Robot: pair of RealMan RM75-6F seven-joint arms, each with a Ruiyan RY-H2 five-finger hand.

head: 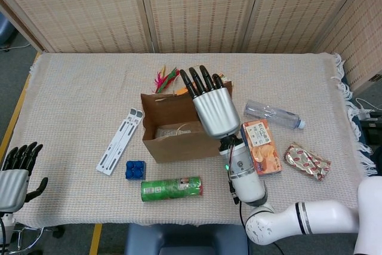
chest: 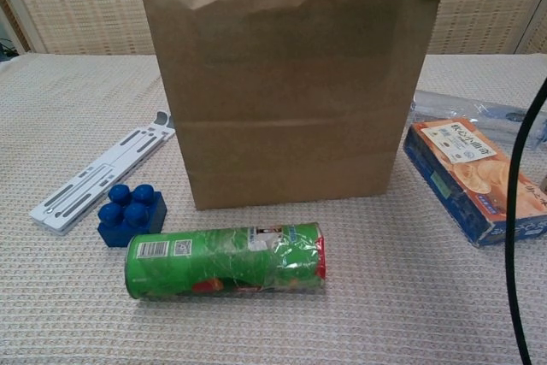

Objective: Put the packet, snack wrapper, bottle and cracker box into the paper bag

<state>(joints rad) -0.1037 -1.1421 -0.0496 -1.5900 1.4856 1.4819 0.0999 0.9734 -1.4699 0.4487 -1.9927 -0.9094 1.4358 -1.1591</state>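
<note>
My right hand (head: 213, 110) hangs over the paper bag (head: 186, 125), fingers (head: 194, 80) spread and holding nothing. A pale packet (head: 173, 131) lies inside on the bag's floor (so that one looks done, as far as I can tell). Left to do: bottle (head: 273, 114), cracker box (head: 261, 147) and snack wrapper (head: 306, 161), all on the tabletop (head: 71, 94) to the bag's right. My left hand (head: 16, 176) idles at the tabletop's near-left corner, fingers apart, empty. Approx. a quarter done.
</note>
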